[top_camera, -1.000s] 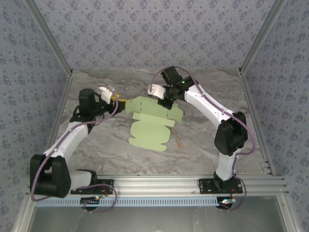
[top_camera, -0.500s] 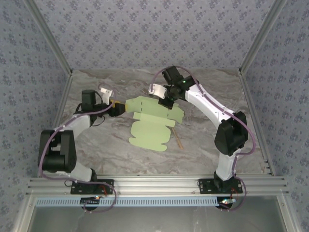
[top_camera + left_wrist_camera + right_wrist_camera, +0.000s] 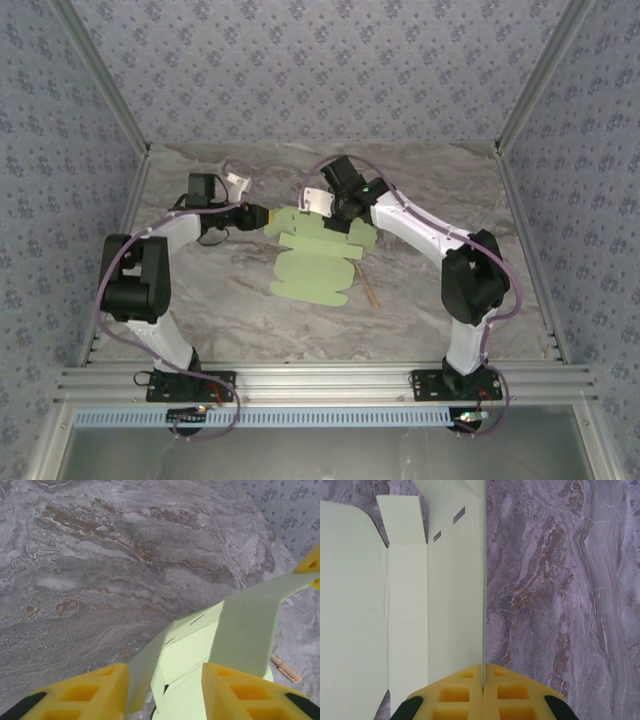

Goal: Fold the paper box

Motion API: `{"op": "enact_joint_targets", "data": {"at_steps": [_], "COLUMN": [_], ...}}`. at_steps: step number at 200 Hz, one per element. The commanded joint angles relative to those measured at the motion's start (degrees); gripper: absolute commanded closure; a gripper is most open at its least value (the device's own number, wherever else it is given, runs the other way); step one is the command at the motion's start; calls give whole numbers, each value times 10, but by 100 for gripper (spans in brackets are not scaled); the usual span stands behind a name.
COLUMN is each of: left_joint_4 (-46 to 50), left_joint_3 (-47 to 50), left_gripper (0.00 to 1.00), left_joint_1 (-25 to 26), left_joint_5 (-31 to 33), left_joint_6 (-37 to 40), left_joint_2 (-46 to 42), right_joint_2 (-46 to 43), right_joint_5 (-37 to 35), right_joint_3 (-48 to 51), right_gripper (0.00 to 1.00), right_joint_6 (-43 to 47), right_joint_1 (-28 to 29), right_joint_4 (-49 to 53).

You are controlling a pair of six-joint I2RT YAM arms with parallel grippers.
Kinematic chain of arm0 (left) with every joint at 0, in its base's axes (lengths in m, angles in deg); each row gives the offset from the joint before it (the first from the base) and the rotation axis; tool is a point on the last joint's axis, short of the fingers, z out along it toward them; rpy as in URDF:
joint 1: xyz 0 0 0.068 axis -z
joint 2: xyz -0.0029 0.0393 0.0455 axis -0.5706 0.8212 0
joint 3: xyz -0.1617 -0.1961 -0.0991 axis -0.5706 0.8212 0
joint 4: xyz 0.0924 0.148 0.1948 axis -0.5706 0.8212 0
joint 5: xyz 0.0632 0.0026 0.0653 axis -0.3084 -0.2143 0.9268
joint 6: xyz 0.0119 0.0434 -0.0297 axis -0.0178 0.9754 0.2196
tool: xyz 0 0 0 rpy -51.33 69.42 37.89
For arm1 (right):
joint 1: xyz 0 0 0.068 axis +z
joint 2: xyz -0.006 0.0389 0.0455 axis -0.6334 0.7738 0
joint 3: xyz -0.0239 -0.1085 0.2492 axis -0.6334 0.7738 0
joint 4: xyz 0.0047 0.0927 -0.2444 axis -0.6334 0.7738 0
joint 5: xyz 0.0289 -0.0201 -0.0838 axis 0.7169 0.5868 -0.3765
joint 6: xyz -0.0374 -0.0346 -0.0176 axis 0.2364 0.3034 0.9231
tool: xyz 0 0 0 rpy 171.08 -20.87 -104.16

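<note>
The paper box [image 3: 315, 265] is a pale green die-cut sheet lying partly flat on the marble table [image 3: 220, 300], with its far edge lifted. My left gripper [image 3: 262, 215] is at the sheet's left end. In the left wrist view its yellow fingers [image 3: 90, 690] stand apart, and one raised flap of the paper box [image 3: 190, 650] rises between them, by the left finger. My right gripper [image 3: 340, 215] is at the sheet's far edge. In the right wrist view that gripper [image 3: 483, 672] is shut on a thin upright panel of the paper box [image 3: 355, 605].
A thin tan wooden stick [image 3: 369, 290] lies on the table just right of the sheet, also visible as the stick [image 3: 285, 667] past the raised flap. Patterned walls and metal frame rails enclose the table on three sides.
My left arm has swung inward and its gripper has moved right onto the sheet's left end, its jaws narrowing. The right gripper has shifted slightly left, still holding the far edge.
</note>
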Motion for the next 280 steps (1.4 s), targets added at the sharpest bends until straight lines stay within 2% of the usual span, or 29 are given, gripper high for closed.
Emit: {"op": "enact_joint_targets", "data": {"at_steps": [1, 52, 103, 127, 162, 185, 204, 233, 280], "left_joint_4": [60, 90, 76, 73, 14, 18, 51, 118, 167], "left_joint_3": [-32, -46, -34, -29, -2, -5, -34, -93, -136], "left_gripper": [59, 52, 46, 46, 46, 47, 48, 49, 55], "left_joint_1": [-5, -21, -40, -63, -110, -127, -117, -77, -31], "left_joint_5": [-22, -22, -22, -4, 23, 57, 56, 59, 18], "left_joint_6": [2, -7, -24, -47, -134, -163, -159, -108, -17], "left_joint_2": [22, 38, 17, 10, 0, 10, 38, 83, 114], "right_joint_2": [-11, -26, -44, -50, -58, -62, -64, -65, -74], "right_joint_5": [-51, -112, -153, -146, -140, -134, -127, -116, -73], "right_joint_3": [31, 112, 181, 188, 197, 197, 197, 196, 189], "right_gripper": [100, 100, 100, 100, 100, 100, 100, 100, 100], "right_joint_6": [35, 93, 161, 167, 173, 171, 169, 164, 151], "right_joint_1": [10, 32, 50, 50, 48, 47, 48, 47, 34], "right_joint_4": [-95, -217, -341, -351, -361, -362, -361, -349, -317]}}
